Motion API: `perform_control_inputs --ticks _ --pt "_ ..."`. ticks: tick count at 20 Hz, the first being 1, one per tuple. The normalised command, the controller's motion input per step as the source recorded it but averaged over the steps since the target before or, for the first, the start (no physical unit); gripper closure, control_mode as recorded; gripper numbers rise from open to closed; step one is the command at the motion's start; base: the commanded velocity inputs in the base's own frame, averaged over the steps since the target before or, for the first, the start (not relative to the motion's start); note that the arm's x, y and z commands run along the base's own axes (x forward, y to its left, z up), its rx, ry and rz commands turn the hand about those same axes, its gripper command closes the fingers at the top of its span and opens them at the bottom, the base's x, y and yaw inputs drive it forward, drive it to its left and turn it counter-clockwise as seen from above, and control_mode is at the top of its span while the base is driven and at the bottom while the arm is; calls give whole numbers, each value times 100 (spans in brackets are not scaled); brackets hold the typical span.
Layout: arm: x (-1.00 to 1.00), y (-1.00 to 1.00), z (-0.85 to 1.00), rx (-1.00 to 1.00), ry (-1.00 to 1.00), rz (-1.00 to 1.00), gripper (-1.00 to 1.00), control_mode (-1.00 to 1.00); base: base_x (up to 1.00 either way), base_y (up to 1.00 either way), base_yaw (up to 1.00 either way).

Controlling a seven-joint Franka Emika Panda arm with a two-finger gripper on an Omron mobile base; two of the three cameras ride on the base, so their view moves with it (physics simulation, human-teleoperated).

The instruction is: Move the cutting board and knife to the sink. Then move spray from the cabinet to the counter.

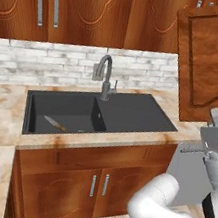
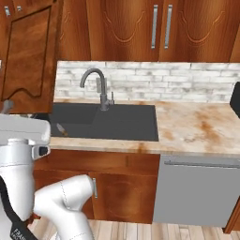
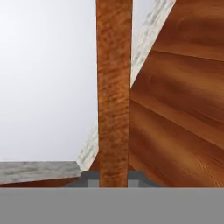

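One sink (image 1: 130, 112), one faucet (image 1: 105, 75) at its 12 o'clock; one knife (image 1: 54, 123) inside. One hand (image 3: 113, 181), closed on one cutting board (image 3: 113, 96) edge.

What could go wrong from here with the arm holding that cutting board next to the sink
1. The gripper looks shut on the edge of the cutting board; a thin-edge grip could slip mid-carry.
2. The cutting board is held up in the gripper, so it could knock the faucet on the way to the sink.
3. The knife lies in the sink, but I cannot make out the cutting board there; that step may be unfinished.
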Motion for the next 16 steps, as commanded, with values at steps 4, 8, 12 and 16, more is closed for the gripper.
perform_control_inputs --ticks 4,8,12,16 --pt "-2 -68 45 4 60 -31 100 -100 0 0 0" --pt "-3 -79 100 9 49 -35 100 -100 0 0 0" --pt "-19 -28 89 -12 -6 -39 100 -100 0 0 0" --pt "-16 -1 56 -34 -23 -37 100 -100 0 0 0"
